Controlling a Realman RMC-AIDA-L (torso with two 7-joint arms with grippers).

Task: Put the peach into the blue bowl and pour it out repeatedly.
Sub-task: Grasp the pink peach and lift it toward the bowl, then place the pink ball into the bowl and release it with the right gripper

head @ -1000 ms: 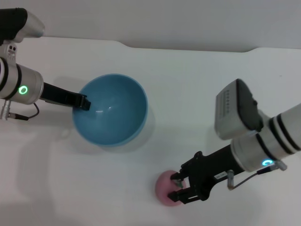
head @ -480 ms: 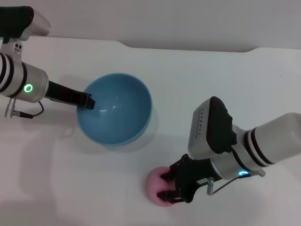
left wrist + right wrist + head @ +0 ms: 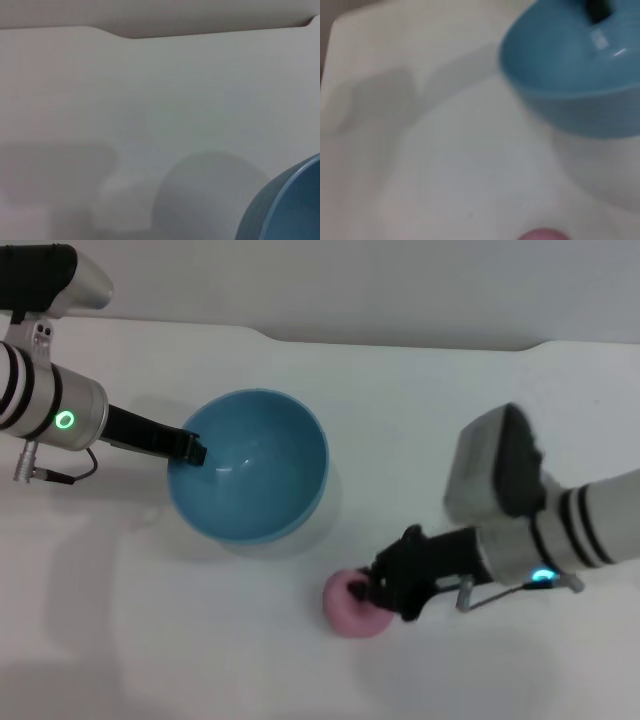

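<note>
my left pincer (image 3: 192,449) clamps the blue bowl (image 3: 250,480) rim | my right pincer (image 3: 372,590) grips the peach (image 3: 350,604) on the tabletop (image 3: 420,410)

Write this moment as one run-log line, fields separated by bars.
left claw: gripping blue bowl rim | right claw: on peach, table | bowl: empty

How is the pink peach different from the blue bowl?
The peach is pink and small; the blue bowl is light blue and far bigger. The peach is a solid ball, while the blue bowl is hollow and has nothing in it. The right gripper is at the peach's side; the left gripper holds the blue bowl's rim. Both are round, but only the peach sits on the white table.
</note>
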